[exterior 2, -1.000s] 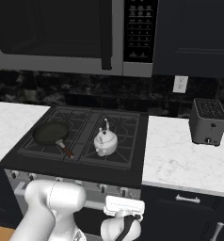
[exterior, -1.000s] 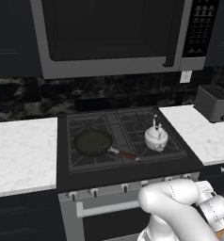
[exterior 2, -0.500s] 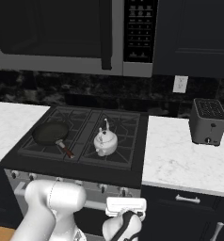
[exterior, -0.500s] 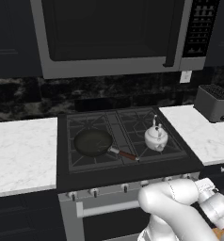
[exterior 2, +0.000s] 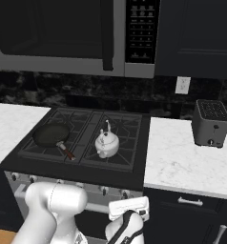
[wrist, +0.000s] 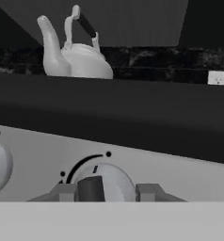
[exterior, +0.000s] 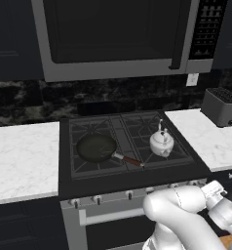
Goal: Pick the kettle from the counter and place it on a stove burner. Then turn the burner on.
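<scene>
Since the small squat silvery-white kettle already sits on the front right stove burner near the cooktop's front edge, what remains is the round white knob: rigid, smooth, probably slippery, best pinched across its dark ridge. The gripper jaws stand partly spread either side of that ridge; contact is unclear. Beside the kettle, the black frying pan looks empty; the kettle's contents are hidden.

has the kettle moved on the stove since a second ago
No. The kettle sits on the same right front grate, the same way off from the frying pan as before.
</scene>
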Robot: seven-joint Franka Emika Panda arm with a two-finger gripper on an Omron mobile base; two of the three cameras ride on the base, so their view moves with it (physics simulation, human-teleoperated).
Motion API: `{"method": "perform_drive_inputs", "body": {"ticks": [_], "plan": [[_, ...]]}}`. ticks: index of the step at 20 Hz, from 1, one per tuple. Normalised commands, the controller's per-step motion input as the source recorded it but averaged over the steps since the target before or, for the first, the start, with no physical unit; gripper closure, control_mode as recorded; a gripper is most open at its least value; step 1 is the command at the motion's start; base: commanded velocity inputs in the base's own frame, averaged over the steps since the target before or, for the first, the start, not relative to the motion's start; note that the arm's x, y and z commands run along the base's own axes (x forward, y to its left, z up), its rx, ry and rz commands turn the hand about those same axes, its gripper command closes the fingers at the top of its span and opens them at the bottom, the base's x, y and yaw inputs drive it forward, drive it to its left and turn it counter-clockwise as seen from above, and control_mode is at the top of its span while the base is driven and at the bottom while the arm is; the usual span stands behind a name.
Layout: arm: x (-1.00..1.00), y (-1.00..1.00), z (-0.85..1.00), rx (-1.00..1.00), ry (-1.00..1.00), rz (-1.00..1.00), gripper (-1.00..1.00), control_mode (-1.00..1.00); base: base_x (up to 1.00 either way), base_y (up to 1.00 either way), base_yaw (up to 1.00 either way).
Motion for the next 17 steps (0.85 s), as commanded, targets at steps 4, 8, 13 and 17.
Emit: {"method": "perform_drive_inputs", "body": {"ticks": [4, 8, 13, 17], "plan": [[0.00, -0.03, 0.00, -0.23, -0.31, 0.30, 1.00, -1.00, 0.00, 0.00, 0.00], [0.00, 0.00, 0.00, -0.23, -0.34, 0.32, 1.00, -1.00, 0.00, 0.00, 0.00], [0.00, 0.00, 0.00, -0.19, -0.18, 0.28, 1.00, -1.00, 0.00, 0.00, 0.00], [0.00, 0.00, 0.00, 0.00, 0.00, 0.02, 1.00, -1.00, 0.00, 0.00, 0.00]]}}
